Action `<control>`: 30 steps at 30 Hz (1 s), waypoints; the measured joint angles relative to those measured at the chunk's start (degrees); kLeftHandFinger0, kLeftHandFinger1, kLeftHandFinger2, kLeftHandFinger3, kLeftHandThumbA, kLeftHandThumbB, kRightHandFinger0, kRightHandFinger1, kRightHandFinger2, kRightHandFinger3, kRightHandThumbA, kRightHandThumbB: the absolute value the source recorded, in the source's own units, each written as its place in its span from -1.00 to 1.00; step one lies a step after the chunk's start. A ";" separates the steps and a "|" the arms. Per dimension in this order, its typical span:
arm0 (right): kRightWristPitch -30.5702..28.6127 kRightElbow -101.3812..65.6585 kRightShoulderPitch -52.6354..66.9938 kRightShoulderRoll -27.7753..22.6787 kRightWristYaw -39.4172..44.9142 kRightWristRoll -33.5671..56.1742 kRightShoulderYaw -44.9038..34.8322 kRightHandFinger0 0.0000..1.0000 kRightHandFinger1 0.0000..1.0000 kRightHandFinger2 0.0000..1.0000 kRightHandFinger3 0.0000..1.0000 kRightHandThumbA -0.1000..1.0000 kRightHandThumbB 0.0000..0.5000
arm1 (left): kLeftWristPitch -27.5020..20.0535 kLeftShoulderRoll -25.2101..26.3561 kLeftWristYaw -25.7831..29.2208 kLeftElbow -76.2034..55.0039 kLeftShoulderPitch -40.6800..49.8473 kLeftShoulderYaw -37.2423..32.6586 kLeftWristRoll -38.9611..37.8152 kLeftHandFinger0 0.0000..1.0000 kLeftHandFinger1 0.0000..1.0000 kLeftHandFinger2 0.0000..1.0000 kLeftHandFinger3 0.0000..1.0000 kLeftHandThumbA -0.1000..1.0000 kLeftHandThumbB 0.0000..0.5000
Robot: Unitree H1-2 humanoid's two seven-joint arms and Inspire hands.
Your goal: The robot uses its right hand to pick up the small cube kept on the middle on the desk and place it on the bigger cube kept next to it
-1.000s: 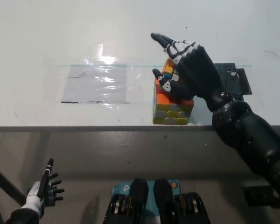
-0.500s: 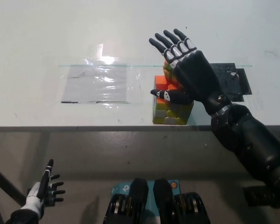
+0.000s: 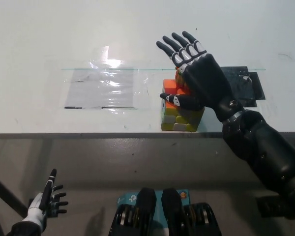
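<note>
Right hand [image 3: 196, 73] spread flat, fingers splayed, holding nothing; palm sits directly over the big cube [image 3: 179, 114] at the desk [image 3: 49, 44] front edge. Small cube [image 3: 178, 78] mostly hidden beneath the palm, apparently on the big cube's top, far side. Exact contact unclear. Left hand [image 3: 45, 199] open, idle below the desk, far left.

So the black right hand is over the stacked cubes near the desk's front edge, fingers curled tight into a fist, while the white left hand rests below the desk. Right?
Not quite. In the head view the black right hand is over the cubes near the desk's front edge, but its fingers are spread open, not curled into a fist. The white left hand does rest below the desk, at lower left.
</note>
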 measured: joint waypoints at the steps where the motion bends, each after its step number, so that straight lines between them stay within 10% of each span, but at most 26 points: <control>1: -0.01 -0.33 0.15 0.03 0.18 0.03 -0.11 1.00 1.00 1.00 1.00 0.83 0.17 | -0.03 0.00 0.00 0.04 0.05 0.02 -0.01 0.30 0.37 0.56 0.68 1.00 -0.92; 18: 2.09 -23.23 6.29 2.44 11.68 4.28 -6.31 1.00 1.00 1.00 1.00 0.83 0.18 | 0.00 0.01 0.02 -0.10 3.18 0.96 -0.07 0.27 0.38 0.58 0.67 1.00 -0.92; 30: 7.25 -51.61 25.36 0.05 19.50 6.66 -13.62 1.00 1.00 1.00 1.00 0.40 -0.24 | 0.28 -0.20 0.06 0.01 4.08 1.06 -0.06 0.13 0.23 0.48 0.58 1.00 -0.88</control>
